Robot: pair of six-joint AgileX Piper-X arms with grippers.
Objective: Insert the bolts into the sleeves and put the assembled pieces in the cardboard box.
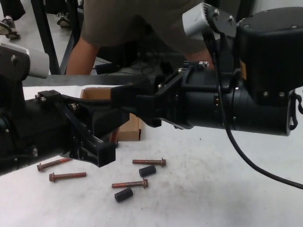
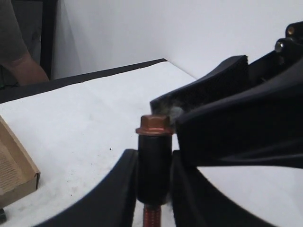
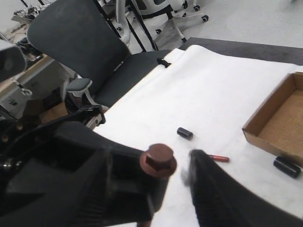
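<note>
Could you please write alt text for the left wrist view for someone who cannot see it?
The left end effector grips a black sleeve with a copper bolt pushed through it to the hex head. The right end effector sits beside the head; a cardboard box lies on the white bench.

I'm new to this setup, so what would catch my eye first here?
The left gripper, clamped on a black sleeve with a copper bolt through it, and the right gripper close beside the bolt's head. Loose bolts and sleeves lie on the white bench near the cardboard box.
</note>
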